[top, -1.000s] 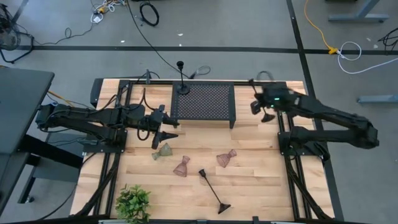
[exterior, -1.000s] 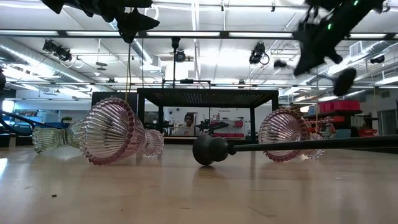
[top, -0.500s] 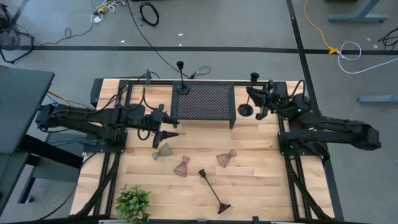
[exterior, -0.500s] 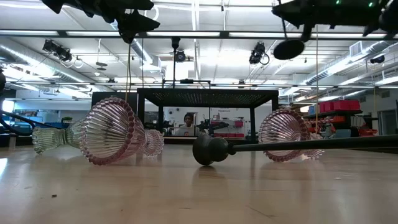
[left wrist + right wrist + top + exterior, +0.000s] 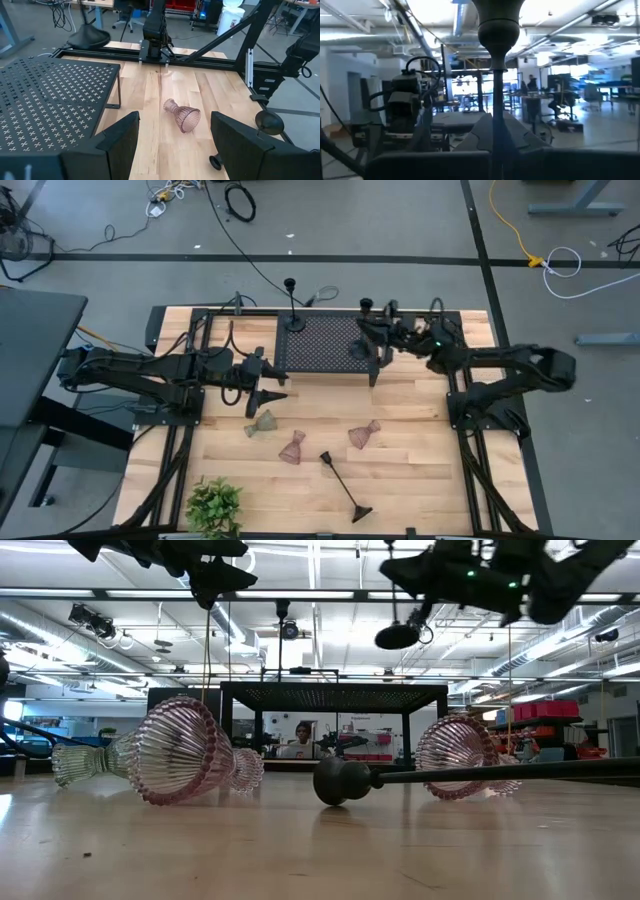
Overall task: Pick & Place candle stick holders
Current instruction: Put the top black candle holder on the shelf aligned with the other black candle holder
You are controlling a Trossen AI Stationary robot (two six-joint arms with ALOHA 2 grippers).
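Note:
My right gripper (image 5: 384, 332) is shut on a black candle stick holder over the black mesh stand (image 5: 330, 345). Its foot (image 5: 397, 636) hangs above the stand and its cup (image 5: 499, 20) is up. A second black holder (image 5: 293, 305) stands by its foot on the stand's far left corner. A third (image 5: 342, 485) lies on the table. One greenish (image 5: 262, 423) and two pink glass holders (image 5: 292, 448) (image 5: 365, 434) lie on their sides. My left gripper (image 5: 270, 390) is open and empty above the table, near the greenish one. My right gripper pinches the black holder's thin stem (image 5: 495, 117) between its two fingers, partway along it. The fingers come level from the table's right and lie across the stem. The holder is about upright, cup up, foot below the fingers, lifted clear above the mesh stand.
A green leafy plant (image 5: 214, 505) stands at the table's near left corner. Black frame rails (image 5: 180, 440) run along the left and right sides. In the left wrist view, a pink glass holder (image 5: 182, 115) and the lying black holder's foot (image 5: 269, 121) show ahead.
My right gripper has carried the black holder from the table's far right toward the left, over the mesh stand's right part. It turned as it went, and the holder has swung from a tilt to about upright. The left arm has kept still.

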